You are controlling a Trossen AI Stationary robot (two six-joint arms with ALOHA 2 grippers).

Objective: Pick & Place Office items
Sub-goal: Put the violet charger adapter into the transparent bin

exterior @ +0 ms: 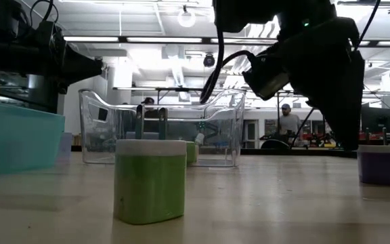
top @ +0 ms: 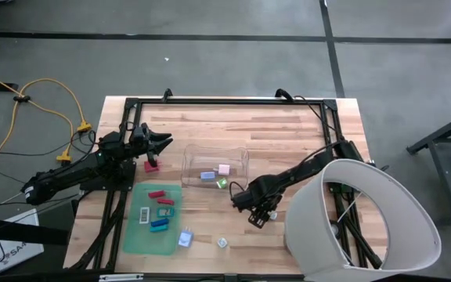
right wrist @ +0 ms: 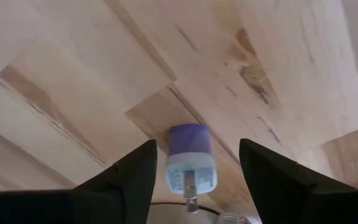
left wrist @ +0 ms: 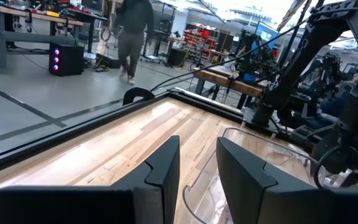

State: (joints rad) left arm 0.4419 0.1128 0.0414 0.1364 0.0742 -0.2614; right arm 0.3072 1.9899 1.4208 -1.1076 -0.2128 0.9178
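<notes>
On the pale wooden workbench [top: 288, 133], the clear rectangular plastic bin [top: 214, 166] holds three small office items; most still wait in the green tray [top: 152, 225]. The right gripper [right wrist: 194, 171] stands wide open around a purple-and-white piece [right wrist: 189, 158], gripping nothing. The left gripper [left wrist: 197, 168], nearly closed and empty, hovers beside the bin.

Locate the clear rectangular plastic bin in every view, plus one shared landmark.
High view: clear rectangular plastic bin at table centre, between the arms.
Low view: bin left of centre, behind the green-and-white block.
Left wrist view: bin just beyond the left gripper.
Right wrist view: not in it.
Shared landmark: the wooden tabletop, in all four.
</notes>
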